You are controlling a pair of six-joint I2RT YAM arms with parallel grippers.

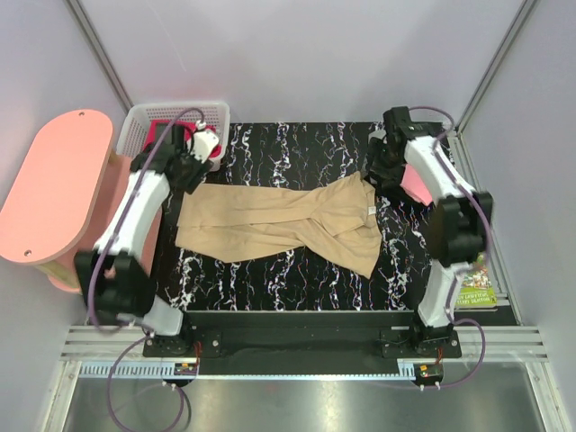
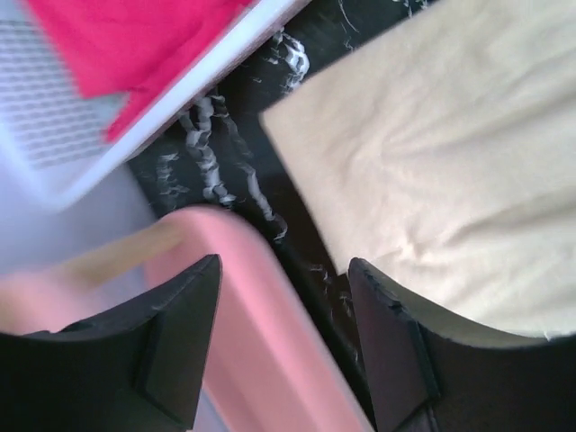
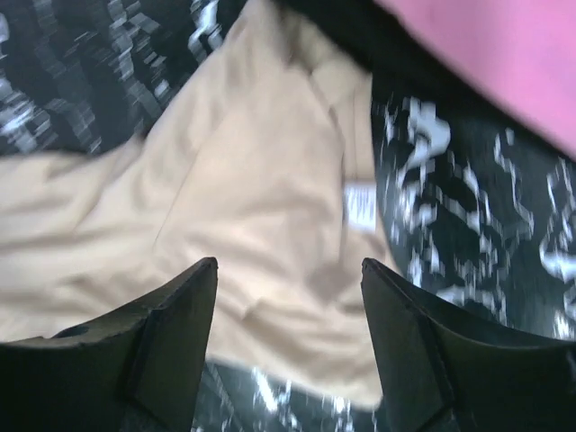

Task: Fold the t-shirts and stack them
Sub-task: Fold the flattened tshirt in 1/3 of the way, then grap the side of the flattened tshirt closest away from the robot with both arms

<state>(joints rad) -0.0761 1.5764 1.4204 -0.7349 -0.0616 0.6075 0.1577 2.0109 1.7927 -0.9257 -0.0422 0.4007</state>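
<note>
A tan-beige t-shirt lies spread and rumpled across the black marbled table. My left gripper hovers open by the shirt's far left corner. In the left wrist view the gripper holds nothing, with the tan shirt to its right. My right gripper hangs open at the shirt's far right end. In the right wrist view this gripper is empty above the tan shirt and its white label. A pink t-shirt lies beyond, with plain black cloth at its edge. A magenta-red t-shirt sits in the basket.
A white mesh basket stands at the far left corner of the table. A pink oval side table sits to the left, close under the left gripper. A green book lies at the right edge by the right arm's base.
</note>
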